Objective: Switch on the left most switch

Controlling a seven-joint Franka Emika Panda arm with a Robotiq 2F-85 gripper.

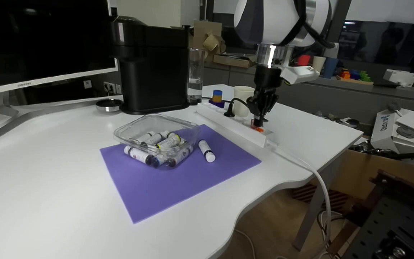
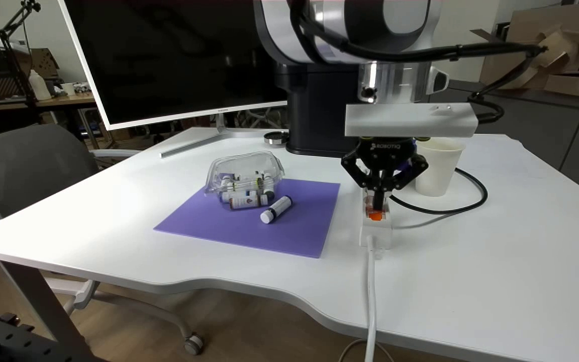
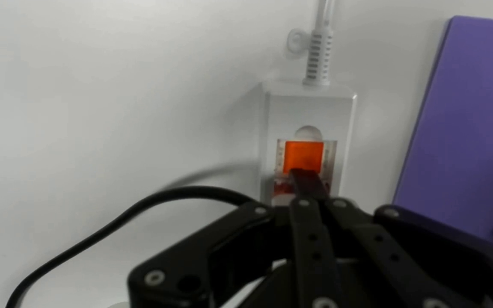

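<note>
A white power strip point(image 1: 234, 126) lies on the table; its cable end shows in an exterior view point(image 2: 376, 234) and the wrist view point(image 3: 289, 113). A bright orange rocker switch point(image 3: 303, 155) sits near the cable end and shows in both exterior views point(image 1: 259, 129) point(image 2: 375, 216). I take it as the left most switch. A darker red part point(image 3: 281, 187) lies beside it, mostly hidden by my fingers. My gripper point(image 3: 305, 177) points down, shut, with nothing between the fingertips. Its tips point(image 2: 379, 205) are at the orange switch's edge, seemingly touching it. Other switches are hidden.
A black plug point(image 1: 229, 111) with a black cord point(image 3: 144, 209) sits in the strip. A paper cup point(image 2: 436, 166) stands close beside the gripper. A purple sheet point(image 1: 178, 187) bears a clear box point(image 1: 156, 126) of markers and one loose marker point(image 1: 206, 150). A white cable point(image 2: 371, 296) runs off the table.
</note>
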